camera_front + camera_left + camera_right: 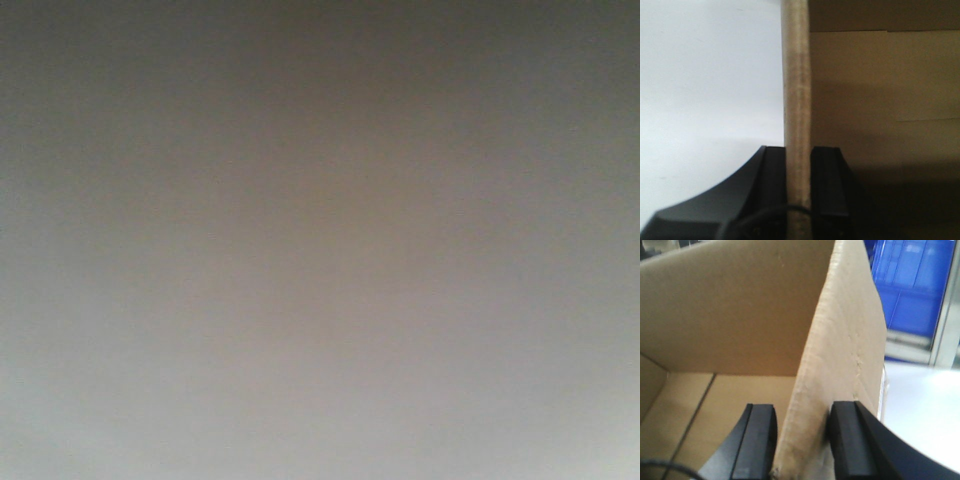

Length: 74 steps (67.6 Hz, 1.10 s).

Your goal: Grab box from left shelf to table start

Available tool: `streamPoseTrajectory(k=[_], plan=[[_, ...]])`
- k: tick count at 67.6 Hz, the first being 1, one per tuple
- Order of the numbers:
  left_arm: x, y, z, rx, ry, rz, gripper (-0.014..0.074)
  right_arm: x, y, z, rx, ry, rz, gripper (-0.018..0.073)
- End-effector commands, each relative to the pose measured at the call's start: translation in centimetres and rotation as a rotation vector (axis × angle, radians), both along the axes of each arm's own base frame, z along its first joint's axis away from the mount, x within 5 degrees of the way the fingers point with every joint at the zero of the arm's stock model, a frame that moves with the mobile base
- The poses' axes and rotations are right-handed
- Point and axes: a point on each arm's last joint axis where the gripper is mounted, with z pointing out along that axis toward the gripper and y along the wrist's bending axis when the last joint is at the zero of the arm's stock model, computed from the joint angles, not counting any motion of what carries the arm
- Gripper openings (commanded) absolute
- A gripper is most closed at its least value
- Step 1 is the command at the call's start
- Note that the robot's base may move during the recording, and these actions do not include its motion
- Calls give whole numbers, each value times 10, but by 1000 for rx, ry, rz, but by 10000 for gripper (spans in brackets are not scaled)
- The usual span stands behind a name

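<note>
At six o'clock in both wrist views, the box (740, 305) is held by its walls, one clamped between the left fingers (827, 180) and one between the right fingers (850, 440), so the carry is judged under way and level, matched arm travel is called for.

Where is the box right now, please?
The box is held between both arms: the left gripper clamps one wall in the left wrist view, the right gripper pinches another in the right wrist view, blue crates beyond it.
</note>
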Motion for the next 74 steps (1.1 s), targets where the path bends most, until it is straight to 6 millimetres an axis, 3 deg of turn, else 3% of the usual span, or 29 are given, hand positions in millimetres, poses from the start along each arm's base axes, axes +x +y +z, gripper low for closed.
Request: streamPoseTrajectory(k=[1,13,32,40,57,68,74], plan=[[9,5,39,60,-161,43,-93,18,2,20,84,-24,14,57],[43,-1,76,90,-97,46,-93,70,3,31,82,174,20,57],[126,-19,96,140,96,35,-93,150,4,37,30,444,23,57],[160,-26,85,162,190,30,-93,182,0,21,-11,545,-7,57],[204,-36,48,202,359,19,-93,225,-6,-7,-91,653,-51,57],[219,-39,33,214,415,16,-90,239,-6,-16,-102,669,-52,57],[222,-40,29,216,433,14,-3,243,-6,-19,-103,683,-52,60]])
